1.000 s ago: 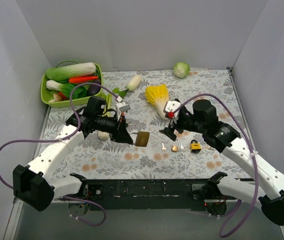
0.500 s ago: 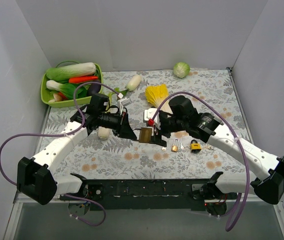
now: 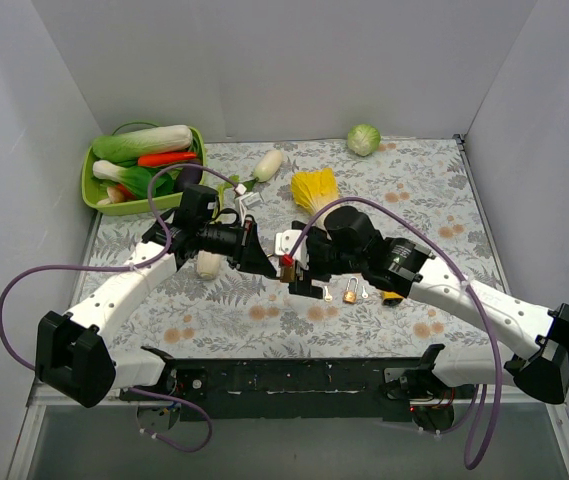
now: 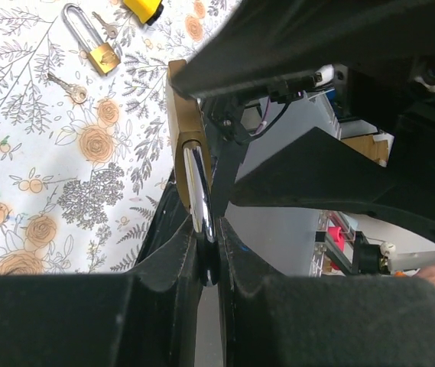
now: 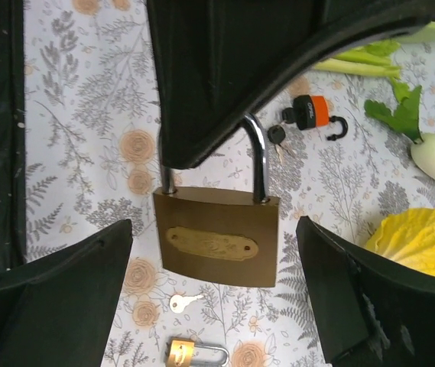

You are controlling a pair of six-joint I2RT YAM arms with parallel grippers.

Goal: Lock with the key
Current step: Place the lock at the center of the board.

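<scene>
Our left pincer (image 4: 205, 256) is clamped on the shackle of the brass padlock (image 5: 217, 241), over the desk (image 5: 72, 115). Our right pincer (image 5: 211, 229) stands wide open around it. A small key (image 5: 185, 302) lies below.

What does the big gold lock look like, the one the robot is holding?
The big padlock has a boxy, brass-looking body with an oval embossed plate on its face and a shiny silver metal loop on top. Both legs of the loop seem to go into the body. The left fingers pinch the loop, so it hangs clear of the flowery cloth. The right fingers stand open on either side, not touching it.
</scene>
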